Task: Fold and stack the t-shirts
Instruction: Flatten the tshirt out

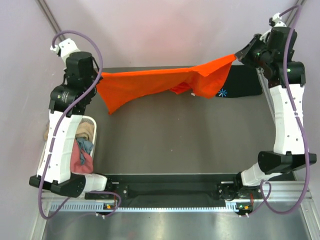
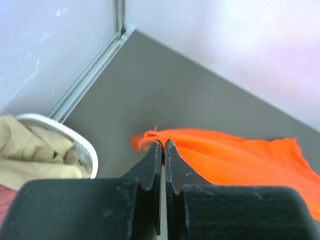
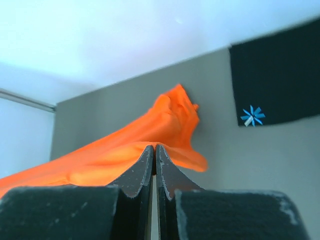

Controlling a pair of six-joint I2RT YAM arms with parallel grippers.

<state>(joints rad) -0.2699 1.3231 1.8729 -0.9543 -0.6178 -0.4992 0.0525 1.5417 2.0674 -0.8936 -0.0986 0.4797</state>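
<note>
The bright orange t-shirt (image 1: 160, 84) hangs stretched in the air above the far half of the table. My left gripper (image 1: 98, 78) is shut on its left end, seen in the left wrist view (image 2: 163, 144) with orange cloth (image 2: 240, 160) pinched at the tips. My right gripper (image 1: 237, 56) is shut on its right end, seen in the right wrist view (image 3: 154, 148) with the shirt (image 3: 150, 135) drooping away. A folded black t-shirt (image 1: 240, 85) with a light-blue starburst mark (image 1: 222, 92) lies flat at the far right, and it shows in the right wrist view (image 3: 275, 85).
A white basket (image 1: 95, 125) at the left holds tan, pink and grey-blue cloth (image 1: 82, 145); its rim (image 2: 75, 137) shows in the left wrist view. Pale walls close the back and sides. A metal rail runs along the near edge (image 1: 165, 205).
</note>
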